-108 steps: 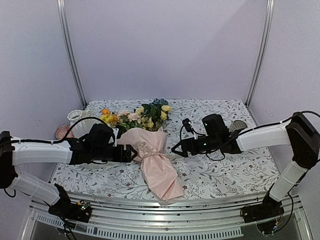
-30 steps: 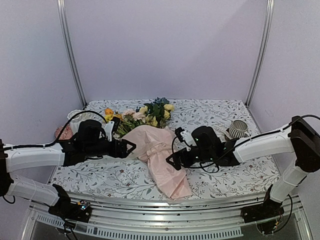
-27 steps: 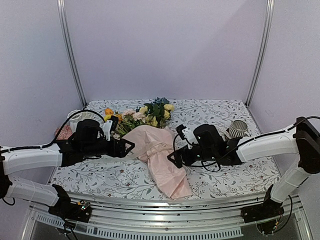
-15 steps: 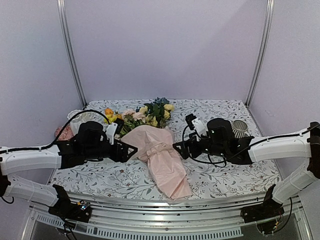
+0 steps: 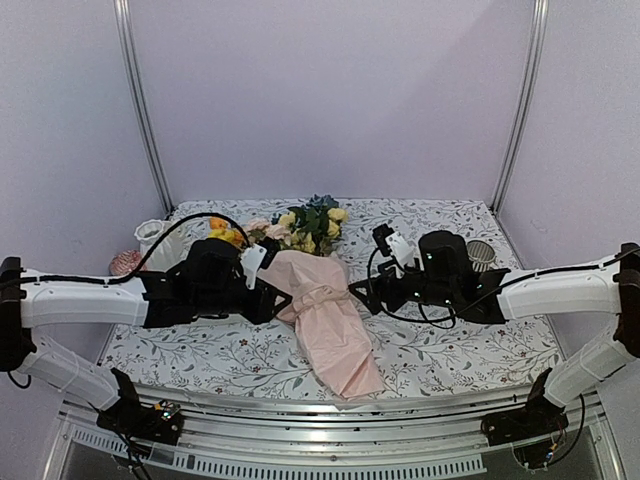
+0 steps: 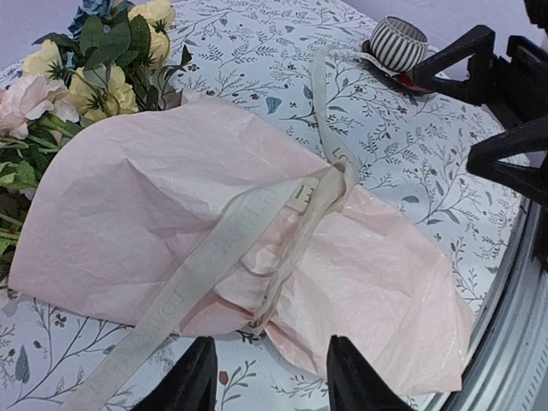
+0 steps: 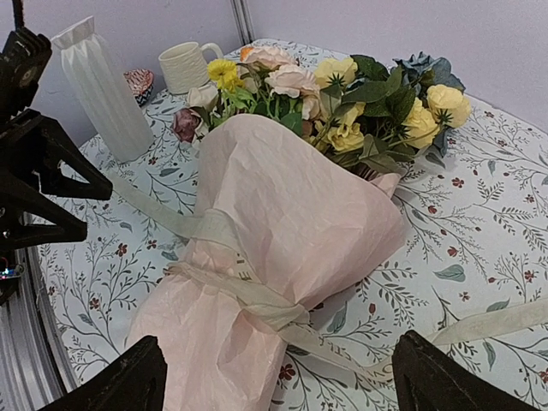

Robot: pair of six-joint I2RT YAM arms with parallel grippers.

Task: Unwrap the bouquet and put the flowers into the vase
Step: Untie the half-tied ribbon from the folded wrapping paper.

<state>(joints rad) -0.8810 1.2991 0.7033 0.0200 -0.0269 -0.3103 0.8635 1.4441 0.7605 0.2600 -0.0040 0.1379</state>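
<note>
"What are the arms made of, to look at?"

"Both match. The left arm (image 5: 80, 300) and right arm (image 5: 560, 285) have smooth white shells on the long links and black housings at the joints."

"And the ends?"

"The left hand (image 5: 272, 295) and right hand (image 5: 352, 295) are matte black. Each finger is a flat, open-framed triangle. A small white module (image 5: 400, 248) sits on the wrist."

"Any wiring?"

"A thin black cable (image 5: 180, 225) arcs over the left arm, and more black leads curl round the right wrist. The base (image 5: 140, 415) is black, with tiny green and red lights."
</note>
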